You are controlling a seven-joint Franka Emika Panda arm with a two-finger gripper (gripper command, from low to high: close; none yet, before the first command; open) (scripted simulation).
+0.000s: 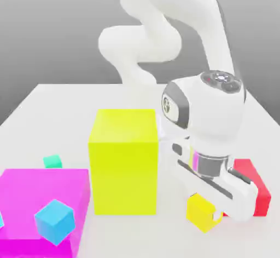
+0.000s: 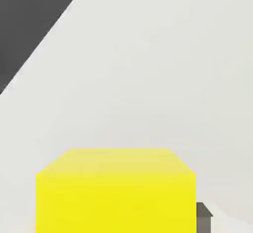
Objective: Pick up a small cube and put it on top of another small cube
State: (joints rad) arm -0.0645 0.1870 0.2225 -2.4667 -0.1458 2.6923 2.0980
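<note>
Tool (image 1: pixel 210 214) closed narrow on the small yellow cube (image 1: pixel 202 212), as best I can judge: my hand sits low over it in the exterior view, and the hand view has the cube (image 2: pixel 116 190) close up with one dark fingertip (image 2: pixel 203 217) at its side. Whether it has left the counter (image 1: pixel 65 101) I cannot tell.

Cube position: toward the exterior view's right, near the front edge, just beside the red block (image 1: pixel 252 183) and apart from the tall yellow block (image 1: pixel 124 161).

Handling estimate: plain flat faces, sharp edges, looks rigid and light. Smooth sides could slip, so I judge the hold belongs on two opposite side faces, centred, not on corners.

Surroundings: small blue cube (image 1: pixel 54 221) rests on the large magenta block (image 1: pixel 44 210) at the exterior view's left; small teal cube (image 1: pixel 52 161) lies on the counter behind it. Either could be the stacking target.

Risk: tall yellow block stands between cube and targets; lift should clear it.
</note>
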